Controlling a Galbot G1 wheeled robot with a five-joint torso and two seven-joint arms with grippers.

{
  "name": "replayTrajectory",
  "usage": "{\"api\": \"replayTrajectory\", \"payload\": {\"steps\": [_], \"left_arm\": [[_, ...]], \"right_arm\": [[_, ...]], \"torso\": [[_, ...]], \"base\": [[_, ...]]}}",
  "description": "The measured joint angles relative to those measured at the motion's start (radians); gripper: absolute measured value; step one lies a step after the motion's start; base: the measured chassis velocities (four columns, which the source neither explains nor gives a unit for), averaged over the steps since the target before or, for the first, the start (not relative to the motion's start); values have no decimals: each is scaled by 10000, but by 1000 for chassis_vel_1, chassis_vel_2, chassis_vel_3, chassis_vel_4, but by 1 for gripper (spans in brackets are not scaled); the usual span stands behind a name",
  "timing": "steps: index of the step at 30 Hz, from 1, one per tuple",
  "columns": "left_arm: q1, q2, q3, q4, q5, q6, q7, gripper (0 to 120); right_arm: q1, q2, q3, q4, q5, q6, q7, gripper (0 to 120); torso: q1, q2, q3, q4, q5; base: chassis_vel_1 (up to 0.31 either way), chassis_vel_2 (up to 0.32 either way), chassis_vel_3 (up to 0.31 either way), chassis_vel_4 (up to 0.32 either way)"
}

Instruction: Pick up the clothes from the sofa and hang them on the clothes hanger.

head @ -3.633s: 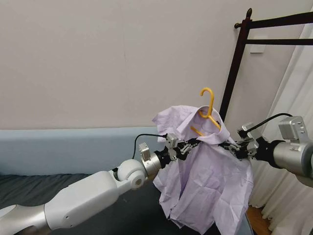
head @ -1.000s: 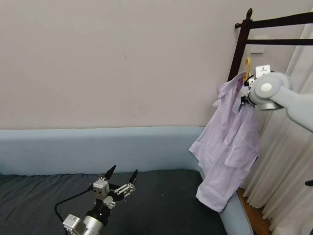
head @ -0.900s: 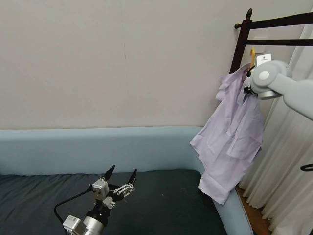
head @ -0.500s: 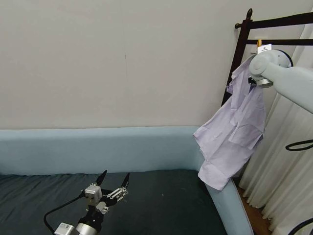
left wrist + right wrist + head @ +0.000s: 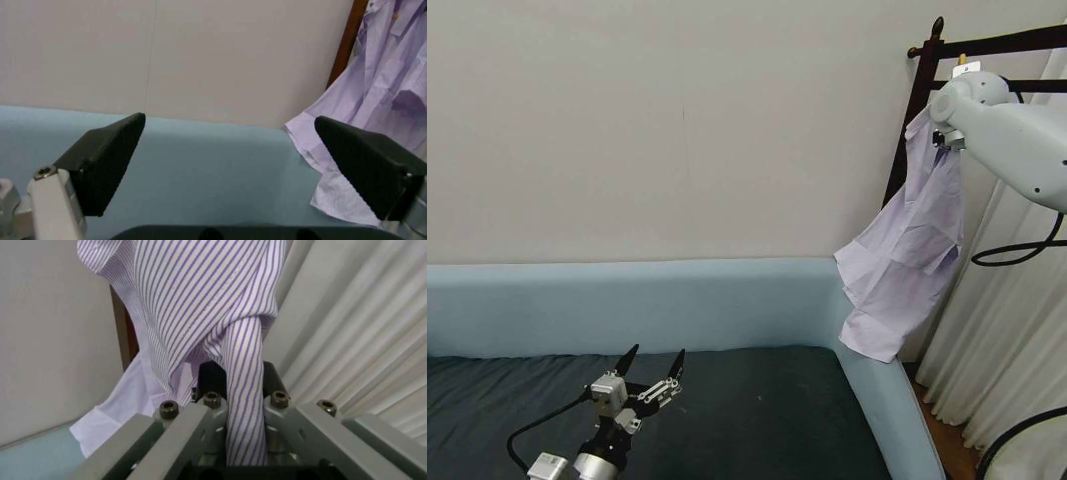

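Lilac-striped, one shirt (image 5: 907, 250) hangs pinched in the right claw (image 5: 241, 390) beside one dark rack (image 5: 919, 80); left claw (image 5: 654, 358) gapes wide.

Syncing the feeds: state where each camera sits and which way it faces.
Head view: up high, facing forward-down over the sofa to the clothes rack; left pincer low, right arm raised.
Left wrist view: above the sofa seat, facing backrest and shirt between its own fingers.
Right wrist view: faces the shirt that the right pincer clamps.
All share the shirt.
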Motion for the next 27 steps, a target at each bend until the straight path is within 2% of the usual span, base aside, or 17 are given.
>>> {"api": "replayTrajectory", "payload": {"steps": [7, 14, 27], "left_arm": [[-60, 80, -117, -15, -149, 73, -7, 100], [147, 136, -354, -276, -290, 159, -14, 100], [527, 70, -496, -358, 229, 62, 92, 100]], "right_arm": [[-175, 195, 475, -685, -505, 0, -653, 1], [-184, 796, 1328, -2087, -1578, 0, -1557, 1], [-467, 537, 1400, -1848, -1465, 2, -1690, 1]], "torso": [[0, 0, 0, 1, 0], [0, 0, 0, 6, -2], [0, 0, 0, 2, 0]], "base": [[0, 0, 0, 0], [0, 0, 0, 0], [0, 0, 0, 0]]}}
